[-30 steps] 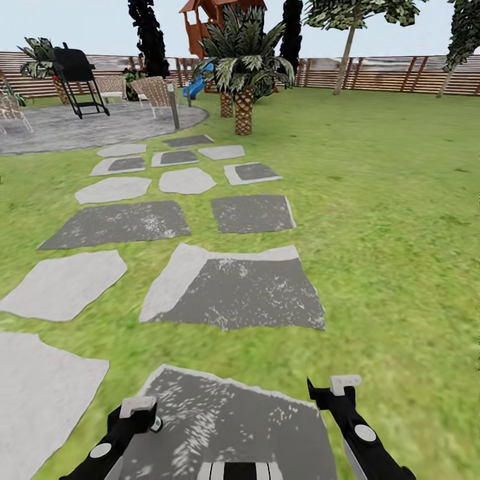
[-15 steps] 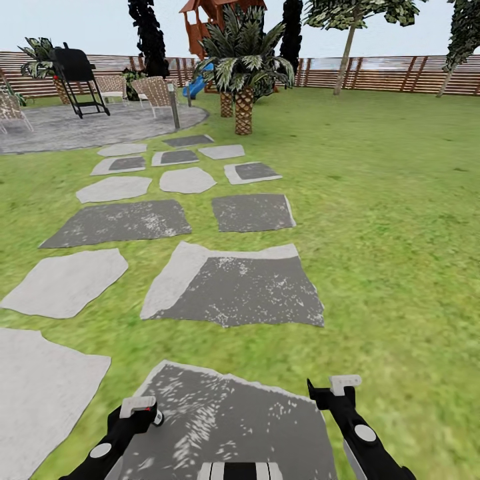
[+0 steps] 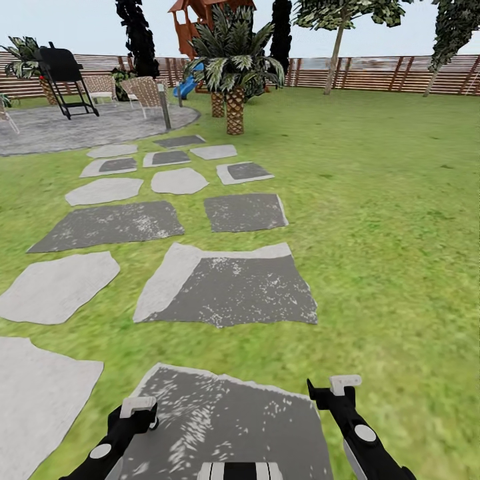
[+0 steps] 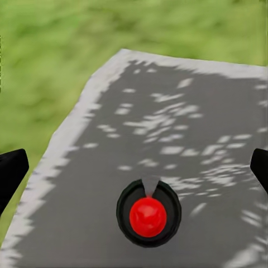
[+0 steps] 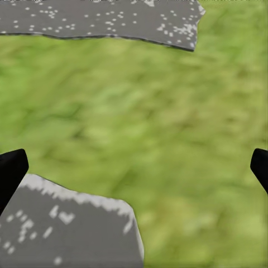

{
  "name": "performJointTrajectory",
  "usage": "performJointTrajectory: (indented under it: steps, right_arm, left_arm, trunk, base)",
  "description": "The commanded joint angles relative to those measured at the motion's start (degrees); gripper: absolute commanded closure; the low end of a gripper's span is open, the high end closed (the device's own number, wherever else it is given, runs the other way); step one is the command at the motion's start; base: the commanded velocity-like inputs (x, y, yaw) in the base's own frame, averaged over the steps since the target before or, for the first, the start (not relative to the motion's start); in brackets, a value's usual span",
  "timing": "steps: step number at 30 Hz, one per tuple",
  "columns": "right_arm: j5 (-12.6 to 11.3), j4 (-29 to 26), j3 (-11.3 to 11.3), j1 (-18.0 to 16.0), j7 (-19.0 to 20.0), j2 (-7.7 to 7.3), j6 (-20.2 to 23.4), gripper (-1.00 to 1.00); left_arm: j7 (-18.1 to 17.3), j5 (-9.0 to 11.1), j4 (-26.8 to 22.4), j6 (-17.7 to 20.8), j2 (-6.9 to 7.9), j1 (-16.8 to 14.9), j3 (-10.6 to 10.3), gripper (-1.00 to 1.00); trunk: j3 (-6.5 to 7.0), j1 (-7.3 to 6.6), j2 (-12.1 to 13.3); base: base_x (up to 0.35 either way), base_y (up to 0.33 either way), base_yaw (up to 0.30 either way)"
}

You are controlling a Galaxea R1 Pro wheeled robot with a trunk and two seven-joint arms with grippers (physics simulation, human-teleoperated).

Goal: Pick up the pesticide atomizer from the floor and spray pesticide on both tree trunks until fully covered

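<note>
The pesticide atomizer (image 4: 148, 213) stands upright on a grey slab (image 4: 167, 139) straight below the left gripper (image 3: 138, 408), red top between its wide-open, empty fingers, while the right gripper (image 3: 344, 385), also open and empty, hangs over the grass beside it.

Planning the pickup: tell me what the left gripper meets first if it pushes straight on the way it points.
Probably the pesticide atomizer, red top up, on the grey stone slab between the spread fingers; depth is unclear.
</note>
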Motion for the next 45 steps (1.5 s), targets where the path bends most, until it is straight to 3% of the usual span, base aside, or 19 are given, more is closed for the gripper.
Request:
performJointTrajectory:
  steps: [1,5,35,45]
  right_arm:
    - [0.10,0.03,0.10,-0.03,-0.02,-0.04,-0.15,-1.00]
    - [0.10,0.03,0.10,-0.02,-0.02,-0.04,-0.14,-1.00]
    - [0.10,0.03,0.10,-0.04,-0.02,-0.04,-0.14,-1.00]
    - [0.10,0.03,0.10,-0.04,-0.02,-0.04,-0.14,-1.00]
  left_arm:
    - [-0.06,-0.01,0.05,-0.32,-0.02,-0.01,0.18,-1.00]
    - [-0.06,-0.01,0.05,-1.40,-0.02,0.02,0.23,-1.00]
    - [-0.03,-0.01,0.05,-1.89,-0.02,0.04,0.26,-1.00]
    - [-0.02,-0.10,0.05,-1.89,0.06,0.04,0.26,-1.00]
  trunk:
    - [-0.05,-0.01,-0.01]
    - [-0.41,0.01,-0.03]
    - [-9.74,0.79,-0.43]
    - [-9.90,0.79,-0.43]
  base:
    - [0.000,0.000,0.000]
    - [0.000,0.000,0.000]
    - [0.000,0.000,-0.024]
    - [0.000,0.000,-0.035]
